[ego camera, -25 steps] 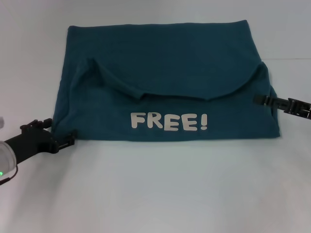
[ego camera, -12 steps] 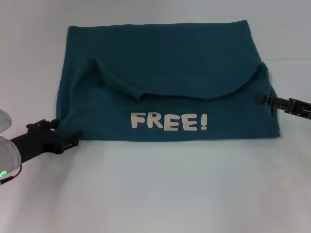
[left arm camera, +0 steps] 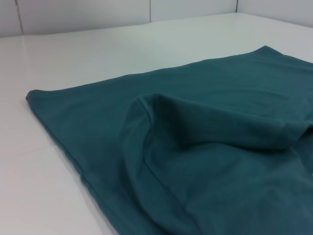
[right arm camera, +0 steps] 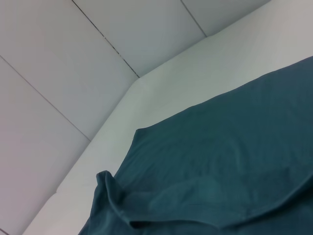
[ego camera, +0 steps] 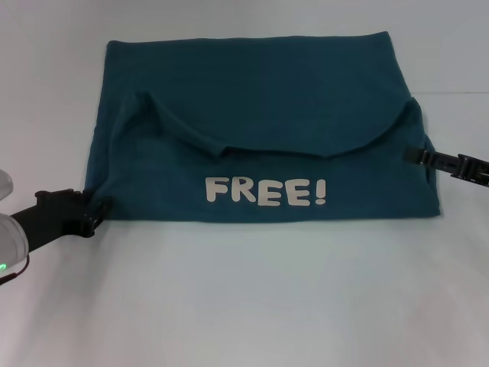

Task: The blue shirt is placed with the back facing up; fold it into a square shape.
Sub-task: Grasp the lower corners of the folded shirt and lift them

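Observation:
The blue shirt (ego camera: 252,115) lies flat on the white table, its near half folded up over the back so the white "FREE!" letters (ego camera: 266,191) face up. A curved hem edge crosses its middle. My left gripper (ego camera: 98,210) sits low at the shirt's near-left corner, touching the cloth edge. My right gripper (ego camera: 412,155) is at the shirt's right edge, level with the fold. The left wrist view shows the shirt (left arm camera: 205,147) with a raised fold, and the right wrist view shows the shirt (right arm camera: 220,166) with a rumpled corner.
The white table (ego camera: 244,298) stretches wide in front of the shirt and to both sides. Pale wall panels (right arm camera: 73,58) rise behind the table's far edge.
My left gripper has shifted back and left, closer to the shirt's near-left corner. The right gripper has eased slightly rightward. The shirt has kept its shape.

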